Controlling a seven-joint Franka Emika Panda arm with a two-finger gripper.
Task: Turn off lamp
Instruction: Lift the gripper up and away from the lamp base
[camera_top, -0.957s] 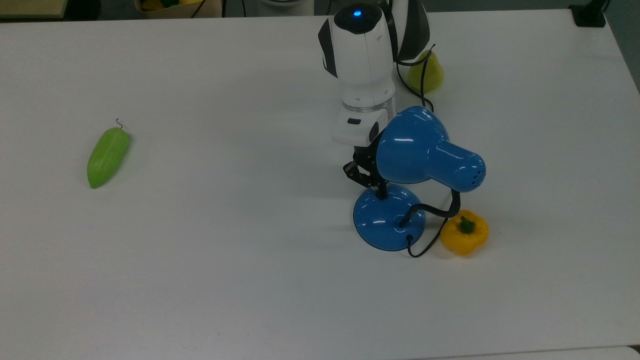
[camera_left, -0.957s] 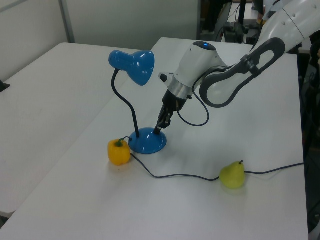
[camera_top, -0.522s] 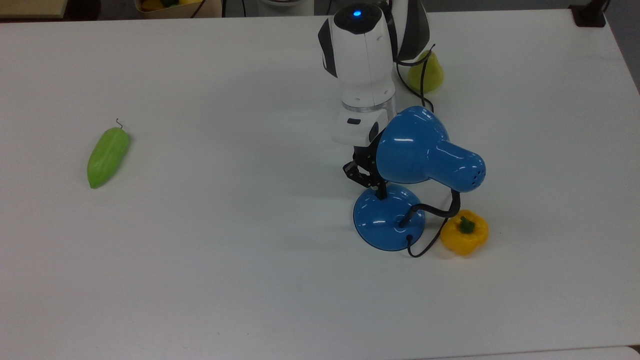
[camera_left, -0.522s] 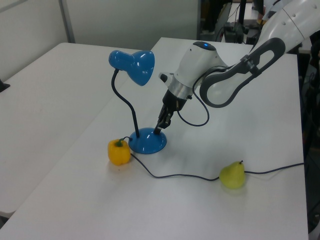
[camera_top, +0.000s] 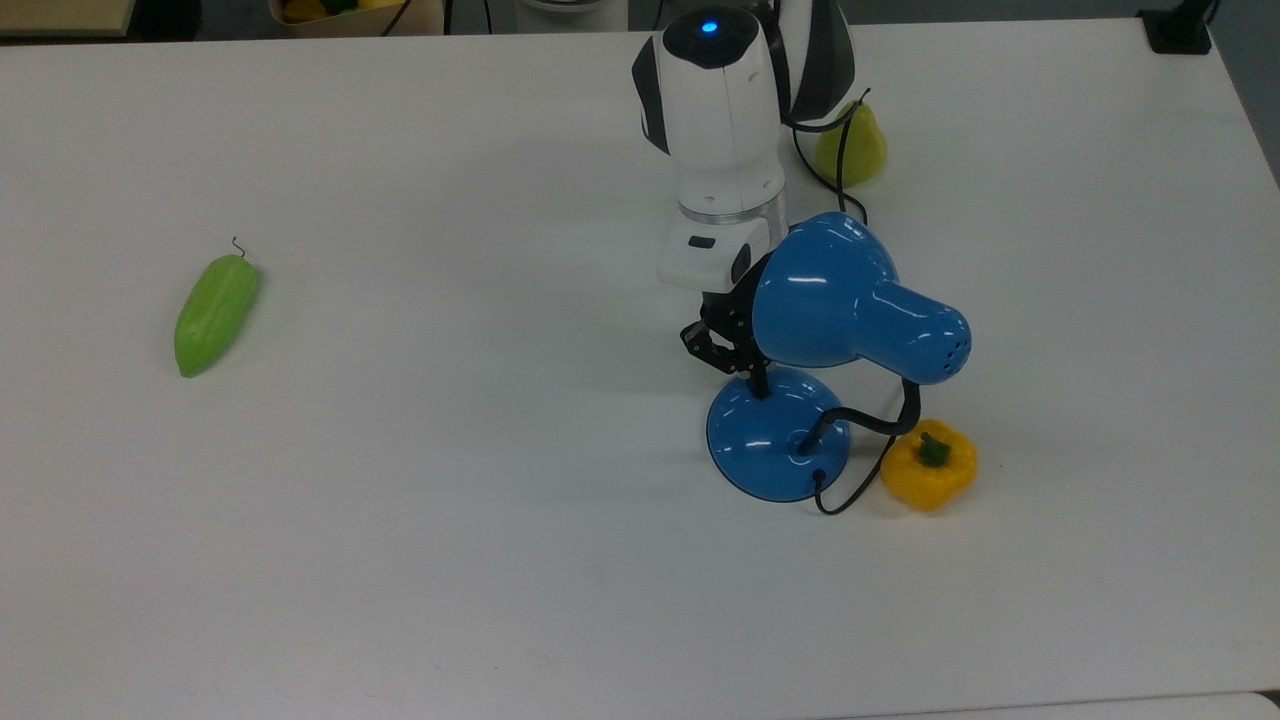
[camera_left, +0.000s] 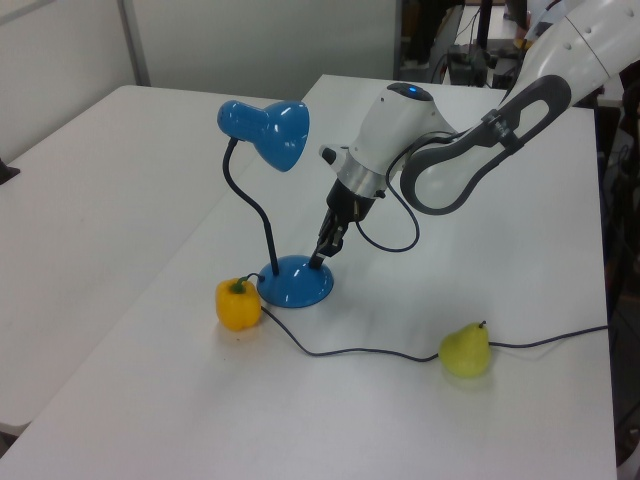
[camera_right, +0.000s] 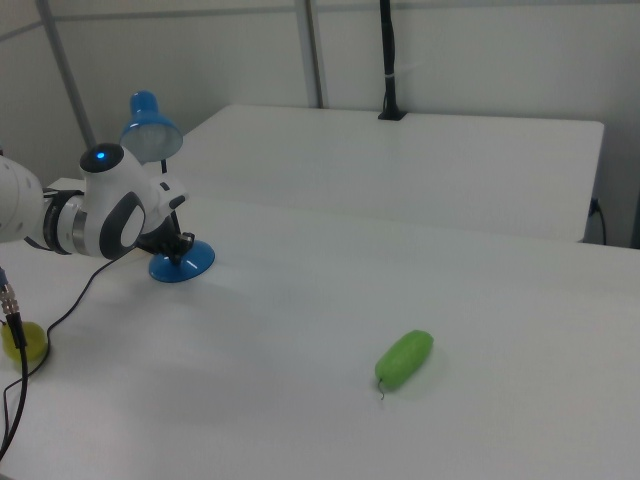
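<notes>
The blue lamp stands on the white table, its bell shade hanging over the round base. A black gooseneck joins shade and base in the left view, where the base lies below the shade. My gripper points down, its black fingers drawn together, with the tip on the base's far edge under the shade. In the left view my gripper touches the base's right side. The switch is hidden. The right view has the lamp base beside my wrist.
A yellow bell pepper sits right of the base in the top view, the black cord looping between them. A pear lies right of my arm in the top view. A green vegetable rests far to the top view's left.
My wrist and gripper have shifted a few pixels toward the top view's left and top. The lamp and the other things have not moved.
</notes>
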